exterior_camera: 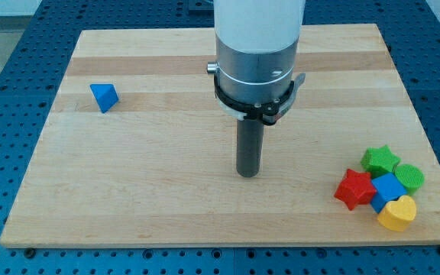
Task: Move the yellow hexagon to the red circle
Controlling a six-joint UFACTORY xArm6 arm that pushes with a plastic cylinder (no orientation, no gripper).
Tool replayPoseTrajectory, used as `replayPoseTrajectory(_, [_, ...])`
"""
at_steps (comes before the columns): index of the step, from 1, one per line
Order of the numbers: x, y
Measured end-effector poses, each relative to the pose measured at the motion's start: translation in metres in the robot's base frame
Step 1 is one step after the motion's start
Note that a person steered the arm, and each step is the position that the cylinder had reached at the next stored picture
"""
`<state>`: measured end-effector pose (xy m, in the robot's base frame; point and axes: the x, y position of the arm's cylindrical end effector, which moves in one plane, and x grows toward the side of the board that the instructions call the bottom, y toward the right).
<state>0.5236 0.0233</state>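
End effector is plain rod, clamped on nothing; my tip (248,175) down on table (166,206). I see yellow block (397,213) well right of tip, lower, touching blue cube (389,189); red star (355,189) alongside. Blue triangle (104,96) far upper left.

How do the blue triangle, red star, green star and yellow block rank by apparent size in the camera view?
1. Red star and green star: alike, no clear winner.
2. Yellow block: slightly smaller, though it sits nearest the view's bottom.
3. Blue triangle: smallest, but it lies farther up the board, so perspective may shrink it.
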Motion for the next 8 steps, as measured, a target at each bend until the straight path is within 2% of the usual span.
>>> replayPoseTrajectory(1, [-0.040, 0.000])
replayPoseTrajectory(2, [-0.137, 0.000])
replayPoseTrajectory(3, [-0.168, 0.000])
replayPoseTrajectory(4, [-0.165, 0.000])
replayPoseTrajectory(5, [-0.139, 0.000])
replayPoseTrajectory(6, [-0.076, 0.046])
replayPoseTrajectory(7, [-0.115, 0.101])
replayPoseTrajectory(8, [-0.173, 0.114])
